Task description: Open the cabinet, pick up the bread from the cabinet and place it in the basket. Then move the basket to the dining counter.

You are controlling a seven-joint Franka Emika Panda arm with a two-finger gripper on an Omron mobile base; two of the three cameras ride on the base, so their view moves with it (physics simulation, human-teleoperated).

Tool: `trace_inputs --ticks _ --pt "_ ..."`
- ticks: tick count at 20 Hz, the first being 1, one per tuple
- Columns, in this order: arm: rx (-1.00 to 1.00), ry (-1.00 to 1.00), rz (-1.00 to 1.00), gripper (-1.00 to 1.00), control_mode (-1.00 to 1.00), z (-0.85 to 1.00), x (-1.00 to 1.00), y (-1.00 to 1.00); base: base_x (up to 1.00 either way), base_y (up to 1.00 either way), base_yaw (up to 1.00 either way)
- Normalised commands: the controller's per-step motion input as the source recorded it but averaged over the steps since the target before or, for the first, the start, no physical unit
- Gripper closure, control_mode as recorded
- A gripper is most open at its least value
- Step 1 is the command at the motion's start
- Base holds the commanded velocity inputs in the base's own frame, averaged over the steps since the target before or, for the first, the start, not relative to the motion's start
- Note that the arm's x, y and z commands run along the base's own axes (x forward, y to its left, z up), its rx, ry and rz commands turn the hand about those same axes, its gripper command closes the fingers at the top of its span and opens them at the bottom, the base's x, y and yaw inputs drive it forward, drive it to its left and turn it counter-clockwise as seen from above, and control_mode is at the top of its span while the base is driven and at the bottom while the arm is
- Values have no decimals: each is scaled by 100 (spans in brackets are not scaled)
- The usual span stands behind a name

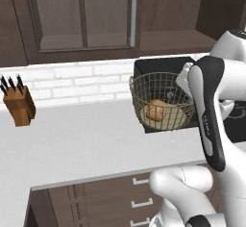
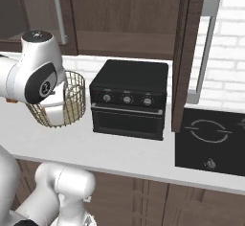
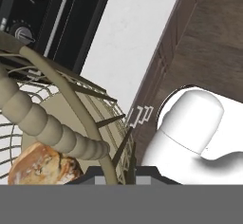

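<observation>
White brick is running along the back of the grey worktop (image 1: 72,139), and the dark wooden cabinet (image 1: 86,19) is hanging above it, its long silver handle (image 1: 133,14) standing vertical. A knife block (image 1: 19,103) is sitting at the far left of the worktop, well apart from the action. A black toaster oven (image 2: 130,100) is standing just beside the basket (image 1: 161,101), and a black cooktop (image 2: 210,141) is lying further right, past an open cabinet door (image 2: 184,52) that is hanging edge-on just to the right of the oven. Brown drawers (image 1: 120,202) with small silver pulls are showing below the worktop's edge.

The robot's white forearm is crossing in front of the basket's right side in the left base view and covering most of it in the right base view. The wire basket is holding the bread (image 1: 156,111), which is lying on its beige base; whether the basket is touching the worktop cannot be told. In the hand view the gripper (image 3: 116,173) is sitting right at the basket's rim, with the wire running between its fingertips, apparently clamping it.
</observation>
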Motion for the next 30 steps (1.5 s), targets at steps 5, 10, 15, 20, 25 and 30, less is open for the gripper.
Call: trace_inputs --ticks 5,10,15,20,25,30 --pt "0 0 0 100 -100 0 0 -7 0 0 0" --pt "0 0 0 100 100 0 0 -2 -10 -13 0" --pt "0 0 0 100 100 0 0 0 -92 -6 26" --pt "0 0 0 100 100 0 0 0 -64 2 82" --pt "0 0 0 100 100 0 0 0 -4 0 98" --pt "0 0 0 100 100 0 0 0 -4 0 100"
